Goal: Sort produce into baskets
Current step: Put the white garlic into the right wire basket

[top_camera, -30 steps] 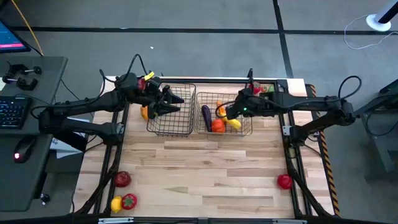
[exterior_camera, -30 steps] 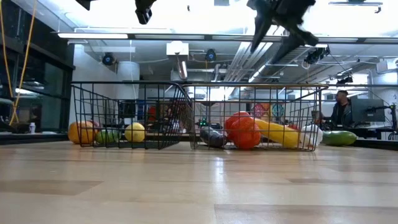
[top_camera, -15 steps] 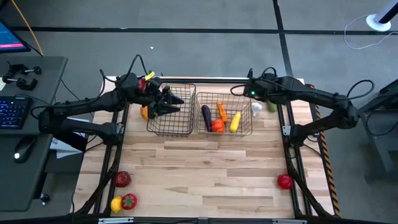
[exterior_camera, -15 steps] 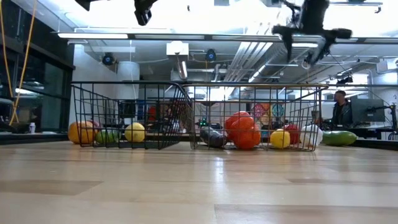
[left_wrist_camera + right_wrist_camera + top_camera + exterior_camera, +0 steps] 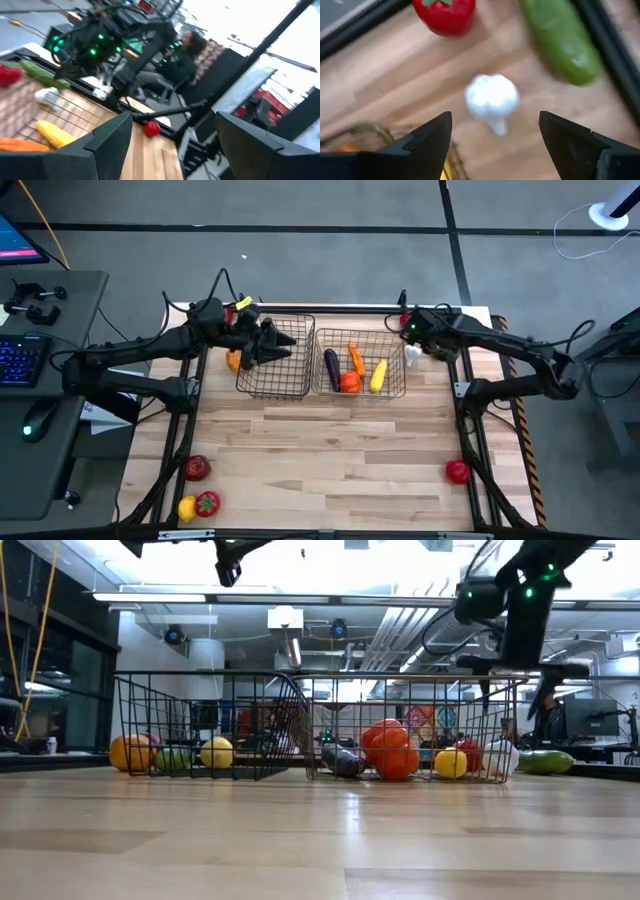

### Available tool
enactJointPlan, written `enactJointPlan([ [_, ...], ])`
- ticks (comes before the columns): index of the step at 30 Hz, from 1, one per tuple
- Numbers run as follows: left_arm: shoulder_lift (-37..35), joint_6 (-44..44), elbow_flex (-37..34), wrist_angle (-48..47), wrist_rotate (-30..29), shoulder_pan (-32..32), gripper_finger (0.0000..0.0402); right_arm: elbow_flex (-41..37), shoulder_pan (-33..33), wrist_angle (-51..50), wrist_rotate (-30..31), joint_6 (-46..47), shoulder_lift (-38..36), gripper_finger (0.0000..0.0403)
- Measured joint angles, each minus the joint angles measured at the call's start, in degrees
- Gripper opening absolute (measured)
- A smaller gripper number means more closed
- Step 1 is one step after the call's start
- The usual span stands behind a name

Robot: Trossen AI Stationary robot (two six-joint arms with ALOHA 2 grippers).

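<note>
Right end effector [image 5: 495, 137] poised directly above the white garlic [image 5: 491, 100], fingers spread wide on either side of it, nothing held. Garlic lying on the table [image 5: 330, 450] just outside the wider basket [image 5: 360, 363], at that basket's right end, bulb toward the red pepper [image 5: 445, 14], stem tip trailing back toward the basket; long axis roughly crosswise to the finger gap. Green cucumber [image 5: 562, 42] close by, farther from the basket. Far nearer than the left end effector [image 5: 268, 345], hanging open and empty over the narrower basket [image 5: 275, 358].
</note>
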Motion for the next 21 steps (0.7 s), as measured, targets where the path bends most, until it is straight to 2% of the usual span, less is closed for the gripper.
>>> enactJointPlan([
  [5,0.0,-2.4,0.0,0.0,-3.9,0.0,0.0275,-4.6,-5.0,9.8,-3.9,-2.1,0.0,0.0291],
  [12,0.0,-3.0,0.0,0.0,-5.1,0.0,0.0275,-7.6,-7.4,10.4,-5.2,-1.0,0.0,0.0291],
  [21,0.0,-1.4,0.0,-0.1,-5.0,0.0,0.0275,-8.7,-7.3,12.8,-7.1,5.2,0.9,0.0291],
])
